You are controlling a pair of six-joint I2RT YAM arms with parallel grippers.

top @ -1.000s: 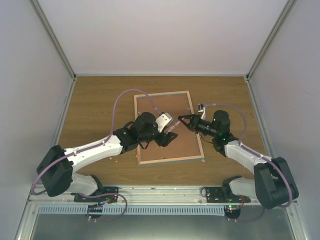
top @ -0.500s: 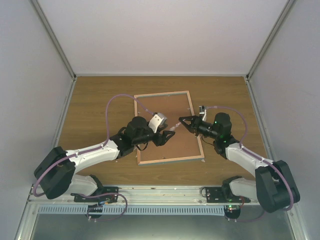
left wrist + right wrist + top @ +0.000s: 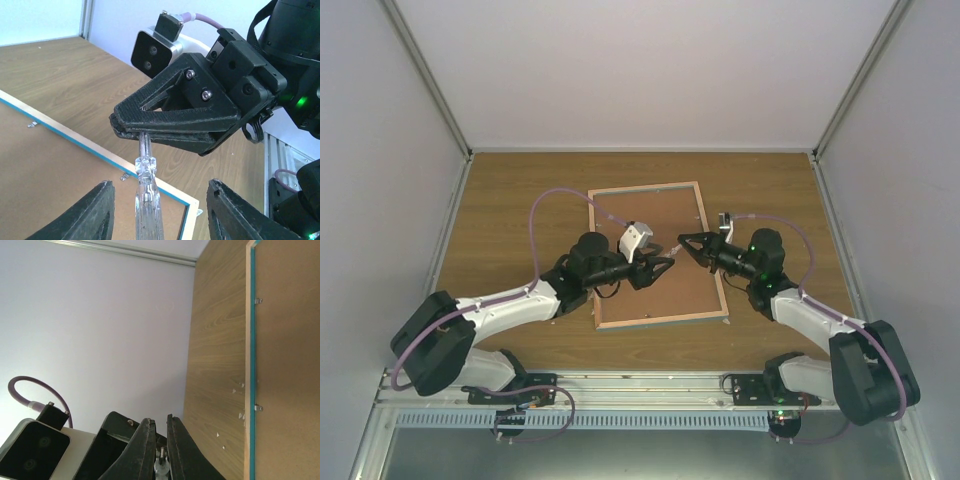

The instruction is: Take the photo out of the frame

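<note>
matt brown fibreboard frame (image 3: 660,215) back, wood-grain table (image 3: 520,200), clear glossy plastic tool (image 3: 147,210), rough black right pincer (image 3: 114,122)

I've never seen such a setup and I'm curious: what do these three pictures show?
Two robot arms stand at a wooden table. One picture is from overhead; the others are from a camera on each wrist, its own fingers in view. A picture frame lies back up, so its front is hidden. The right gripper is shut on the thin end of a clear tool; the left gripper is open, a finger either side of its handle.
</note>
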